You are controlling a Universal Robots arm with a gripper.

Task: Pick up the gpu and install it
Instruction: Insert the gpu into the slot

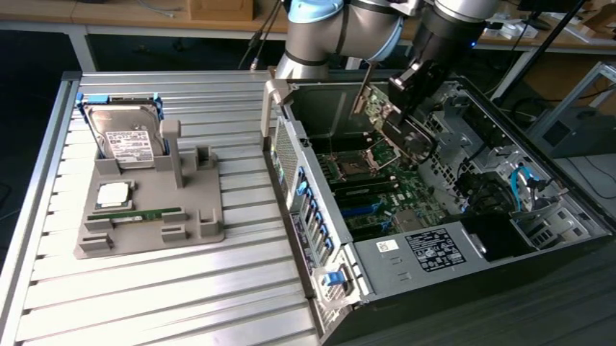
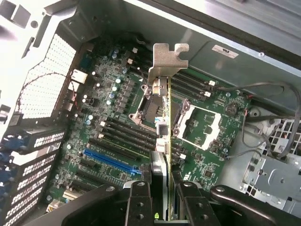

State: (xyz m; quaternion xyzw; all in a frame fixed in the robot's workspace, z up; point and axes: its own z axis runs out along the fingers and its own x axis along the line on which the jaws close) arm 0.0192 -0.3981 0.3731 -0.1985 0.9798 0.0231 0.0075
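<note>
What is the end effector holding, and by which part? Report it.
The end effector grips the gpu by its upper long edge, near the middle.

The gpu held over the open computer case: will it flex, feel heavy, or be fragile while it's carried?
Probably stiff: the gpu runs straight, edge-on, out of the gripper with no sag. Likely light for its size, being a thin board. Its silver bracket juts at one end, so it might snag the case.
</note>
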